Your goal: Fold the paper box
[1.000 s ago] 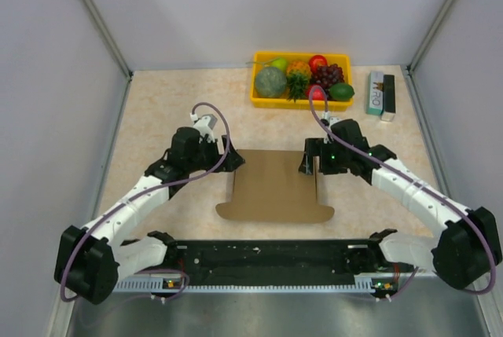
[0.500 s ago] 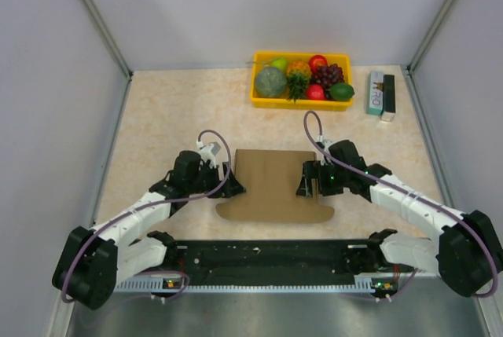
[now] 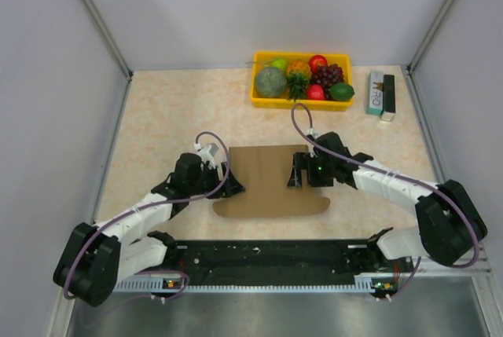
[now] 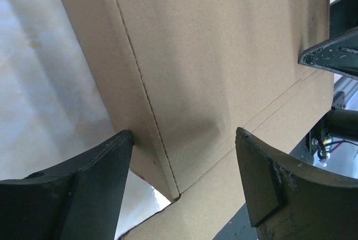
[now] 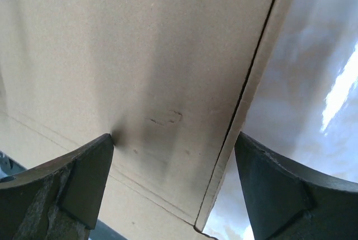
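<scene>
While the paper box [image 3: 267, 184] lies flat on the table [image 3: 157, 125], brown and creased, in the middle of the near half just ahead of the arm bases, I have a gripper at each of its sides. My left gripper [image 3: 233, 182] sits at the left edge with its jaws spread wide. On its wrist view one finger [image 4: 95, 167] touches the outer side of the narrow side strip and the other hangs over the main panel, so the crease runs between them and nothing is clamped. My right gripper [image 3: 296, 174] is over the right part of the sheet, jaws just as wide. One fingertip [image 5: 84, 167] meets the cardboard where a shadow pools, the other is out past the side strip above the table, and it holds nothing either. Well behind the box, at the far side, a yellow tray [image 3: 260, 100] of fruit stands, with a small printed carton [image 3: 380, 92] just right of it.
</scene>
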